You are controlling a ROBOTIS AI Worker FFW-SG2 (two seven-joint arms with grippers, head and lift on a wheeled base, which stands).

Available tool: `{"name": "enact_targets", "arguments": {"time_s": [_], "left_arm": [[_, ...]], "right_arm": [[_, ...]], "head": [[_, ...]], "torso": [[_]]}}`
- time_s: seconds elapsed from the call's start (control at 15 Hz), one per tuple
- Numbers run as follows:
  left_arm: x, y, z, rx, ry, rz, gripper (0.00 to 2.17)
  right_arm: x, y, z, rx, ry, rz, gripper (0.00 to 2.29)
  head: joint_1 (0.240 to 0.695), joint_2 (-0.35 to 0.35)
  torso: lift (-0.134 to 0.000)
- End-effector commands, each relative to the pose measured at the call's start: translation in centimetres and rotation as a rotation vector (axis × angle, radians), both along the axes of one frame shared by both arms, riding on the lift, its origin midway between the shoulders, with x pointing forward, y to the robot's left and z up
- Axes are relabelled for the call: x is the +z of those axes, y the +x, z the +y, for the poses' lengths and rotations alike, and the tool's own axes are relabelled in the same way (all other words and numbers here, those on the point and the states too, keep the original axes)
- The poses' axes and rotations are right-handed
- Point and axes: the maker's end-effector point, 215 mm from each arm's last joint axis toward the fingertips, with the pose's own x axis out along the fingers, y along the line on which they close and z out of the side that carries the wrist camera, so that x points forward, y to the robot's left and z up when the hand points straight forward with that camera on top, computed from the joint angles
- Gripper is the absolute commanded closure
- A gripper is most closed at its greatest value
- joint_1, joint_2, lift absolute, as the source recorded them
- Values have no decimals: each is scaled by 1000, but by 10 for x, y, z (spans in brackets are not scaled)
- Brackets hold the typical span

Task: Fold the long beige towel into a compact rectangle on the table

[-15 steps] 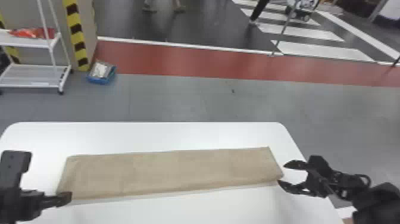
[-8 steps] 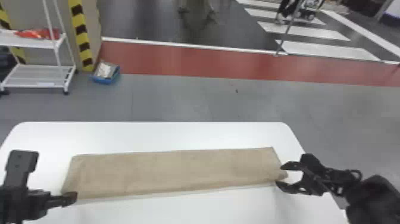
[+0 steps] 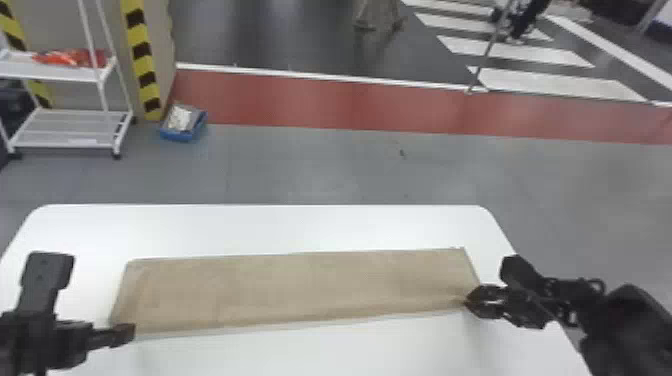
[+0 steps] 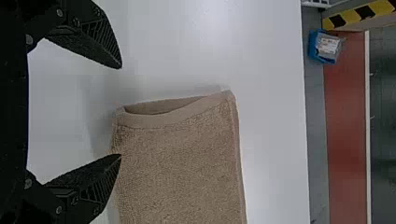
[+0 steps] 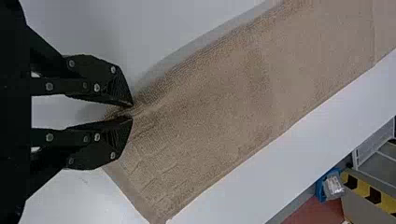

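My left gripper [image 3: 122, 334] is at the near left corner of the beige towel [image 3: 300, 285], which lies as a long flat strip across the white table [image 3: 260, 227]. In the left wrist view the left gripper [image 4: 121, 112] stands open, one finger over the edge of the towel [image 4: 182, 163] and the other over bare table. At the towel's near right corner is my right gripper [image 3: 468, 301]. The right wrist view has the right gripper [image 5: 132, 112] shut on that corner, with creases in the towel [image 5: 224, 107] running from its fingertips.
Beyond the table's far edge, on the grey floor, are a white shelf rack [image 3: 70, 130] and a blue bin [image 3: 182, 124] beside a striped pillar [image 3: 142, 60]. White table surface surrounds the towel.
The right gripper has closed on the towel's near right corner, where its fingers stood apart before. In the head view everything has shifted slightly to the right; the towel lies as before.
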Motion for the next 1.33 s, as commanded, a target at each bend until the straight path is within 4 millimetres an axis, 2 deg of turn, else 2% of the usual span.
{"name": "enact_targets", "arguments": {"time_s": [0.0,0.53,0.67,0.8,0.93,1.27], "left_arm": [[-3,-6,-2,-2,-3,22,275],[1,1,-13,-4,-36,-5,343],[1,1,-20,-10,-44,-3,643],[0,2,-23,-16,-45,-1,1288],[-2,-3,-20,-11,-33,18,1683],[-2,-12,-7,0,-13,38,1686]], "right_arm": [[4,-1,-3,0,10,-3,1058],[6,-6,-6,-3,17,-12,1082],[6,-7,-8,-4,15,-13,1082],[9,-6,-9,-4,18,-23,1082],[9,-6,-9,-4,17,-23,1082],[14,-13,-13,3,23,-16,1082]], "head": [[695,-228],[695,-245],[695,-251],[695,-258],[695,-264],[695,-261]], "torso": [[0],[0],[0],[0],[0],[0]]}}
